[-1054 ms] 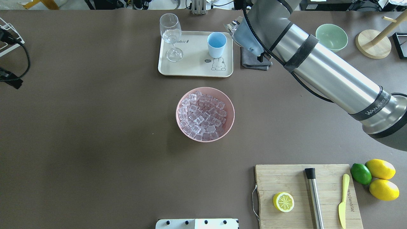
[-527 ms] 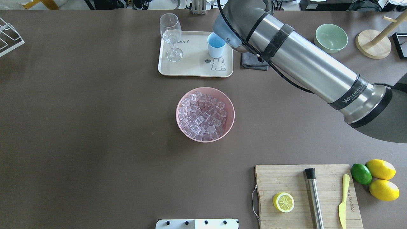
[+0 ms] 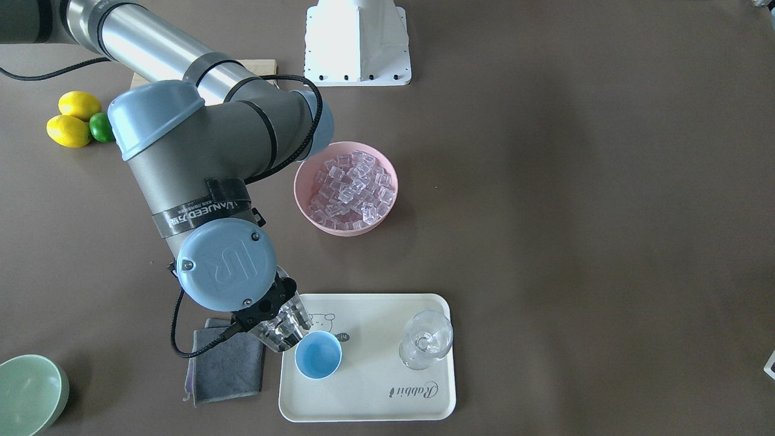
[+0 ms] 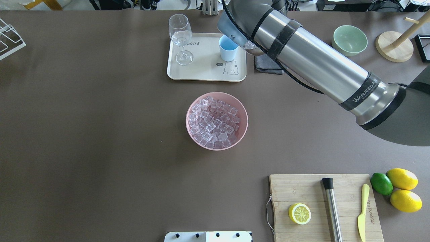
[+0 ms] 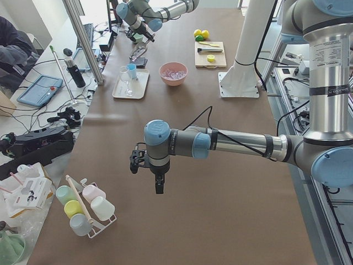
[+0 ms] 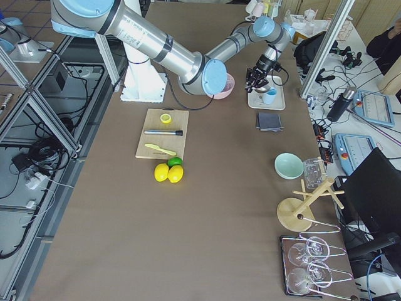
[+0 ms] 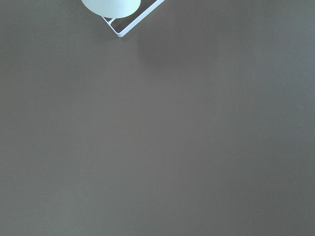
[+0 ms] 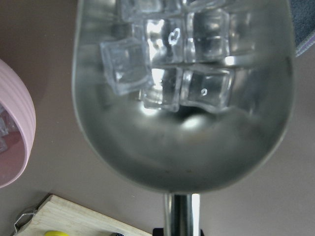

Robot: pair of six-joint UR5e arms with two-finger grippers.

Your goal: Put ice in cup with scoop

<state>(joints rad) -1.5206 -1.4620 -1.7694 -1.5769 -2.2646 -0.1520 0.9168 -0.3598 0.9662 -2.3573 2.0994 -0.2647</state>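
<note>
Left fingers [image 5: 159, 183] above brown tabletop [image 5: 220, 215]

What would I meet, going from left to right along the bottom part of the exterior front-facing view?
pale-green bowl → grey cloth → cup → wine glass

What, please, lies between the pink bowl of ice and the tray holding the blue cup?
Only bare table separates bowl and tray, per the overhead view.

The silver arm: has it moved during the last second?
Yes. Seen from overhead, the arm swung left, from the grey cloth toward the blue cup on the tray.
</note>
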